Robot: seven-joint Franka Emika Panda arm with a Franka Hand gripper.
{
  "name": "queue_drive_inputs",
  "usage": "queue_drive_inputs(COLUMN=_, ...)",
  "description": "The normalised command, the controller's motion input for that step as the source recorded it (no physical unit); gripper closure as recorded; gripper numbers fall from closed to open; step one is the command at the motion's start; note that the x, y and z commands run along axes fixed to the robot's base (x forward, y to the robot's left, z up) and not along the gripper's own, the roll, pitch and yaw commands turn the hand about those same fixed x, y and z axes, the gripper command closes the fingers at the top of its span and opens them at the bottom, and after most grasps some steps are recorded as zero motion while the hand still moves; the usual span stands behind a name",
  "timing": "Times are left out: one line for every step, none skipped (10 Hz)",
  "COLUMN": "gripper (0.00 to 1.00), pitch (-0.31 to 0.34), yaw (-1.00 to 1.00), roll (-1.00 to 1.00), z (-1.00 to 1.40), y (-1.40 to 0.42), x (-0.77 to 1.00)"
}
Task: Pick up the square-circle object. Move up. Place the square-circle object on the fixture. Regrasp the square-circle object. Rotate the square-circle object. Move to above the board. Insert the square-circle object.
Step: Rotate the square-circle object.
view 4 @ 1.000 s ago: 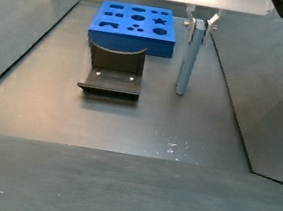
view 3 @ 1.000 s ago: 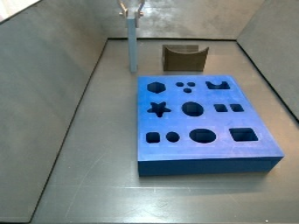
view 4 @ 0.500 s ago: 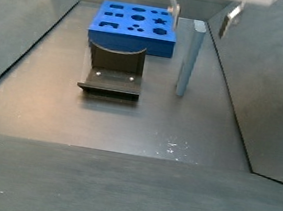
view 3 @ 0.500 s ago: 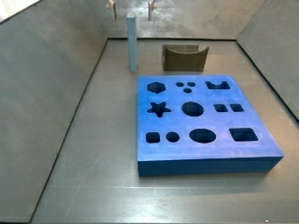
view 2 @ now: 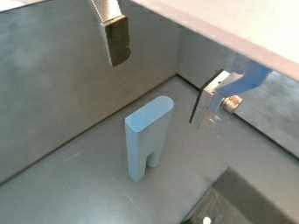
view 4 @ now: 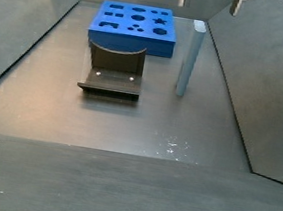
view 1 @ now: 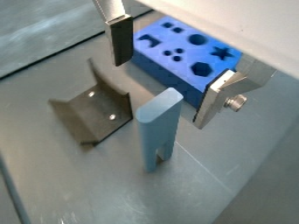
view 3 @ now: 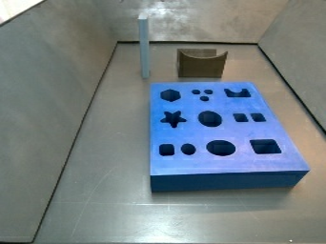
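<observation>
Standing upright on the dark floor, the square-circle object (view 4: 189,57) sits just beside the board (view 4: 134,26) and near the fixture (view 4: 114,70) — free of any grip. Above it the gripper (view 1: 170,70) hangs with its jaws released, the fingers (view 2: 115,39) spread well apart on either side of the bar's top — touching nothing.

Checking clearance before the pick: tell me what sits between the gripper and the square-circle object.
Nothing. In both wrist views the open gripper hangs above the upright square-circle object, fingers apart, with only air between; the fixture stands off to its side.
</observation>
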Motion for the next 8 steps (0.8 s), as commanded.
queue_drive_inputs(gripper=0.00, pitch=0.005, yaw=1.00, roll=-0.01, z=-0.04, y=0.00, x=0.03)
queue_drive_inputs(gripper=0.00, pitch=0.005, yaw=1.00, roll=-0.01, z=-0.03, y=0.00, x=0.03)
queue_drive_inputs(gripper=0.00, pitch=0.005, yaw=1.00, roll=-0.01, z=-0.03, y=0.00, x=0.03)
queue_drive_inputs(gripper=0.00, pitch=0.005, yaw=1.00, roll=-0.01, z=-0.03, y=0.00, x=0.03)
queue_drive_inputs(gripper=0.00, pitch=0.005, yaw=1.00, roll=-0.01, z=-0.03, y=0.00, x=0.03)
queue_drive_inputs(gripper=0.00, pitch=0.005, yaw=1.00, roll=-0.01, z=-0.03, y=0.00, x=0.03)
queue_drive_inputs(gripper=0.00, pitch=0.006, yaw=1.00, roll=-0.01, z=-0.03, y=0.00, x=0.03)
queue_drive_inputs(gripper=0.00, pitch=0.006, yaw=1.00, roll=-0.01, z=-0.03, y=0.00, x=0.03)
